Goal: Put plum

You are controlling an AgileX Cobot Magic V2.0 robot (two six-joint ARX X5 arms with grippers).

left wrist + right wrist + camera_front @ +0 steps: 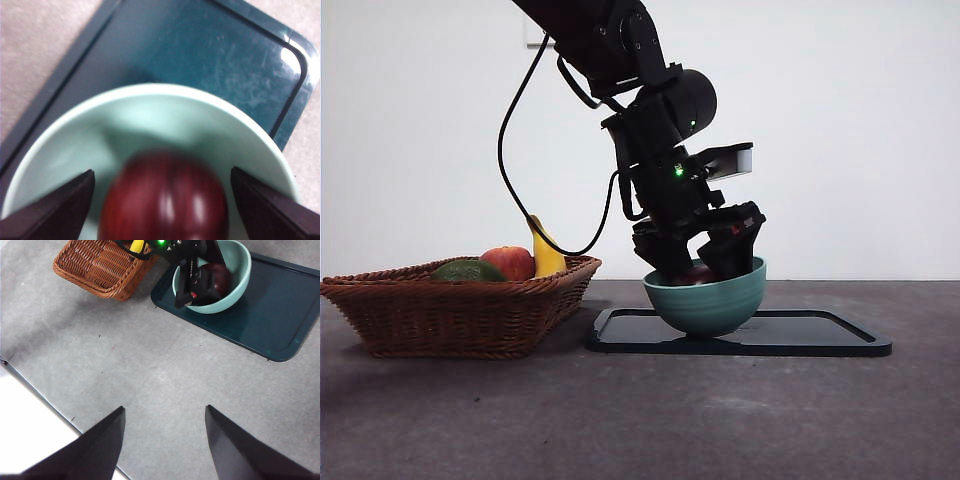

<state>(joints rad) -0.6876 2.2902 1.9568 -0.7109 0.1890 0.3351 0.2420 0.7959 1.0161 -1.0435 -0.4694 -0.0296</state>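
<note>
Plum [164, 197] sits inside the pale green bowl [150, 117], low in the cavity, directly between the jaws of the left gripper [162, 205]. In the left wrist view both jaws stand clear of the fruit, a strip of bowl wall showing on each side, so the gripper is spread wide and not clamping; whether the plum rests on the bowl floor cannot be told, since the fruit is blurred. It is near round, with no clear long axis. Front view: the left gripper [698, 262] is dipped into the bowl [706, 298] from above, plum [697, 274] just a dark red sliver at the rim. The bowl stands on the dark tray [820, 335]. Judgement: the fruit lies straight below the jaws, so a clean exit is straight up, else a jaw could catch the rim. The wicker basket [460, 312] stands beside the tray. Right gripper [165, 440] hangs well apart over bare table [150, 370], jaws parted, holding nothing.
</note>
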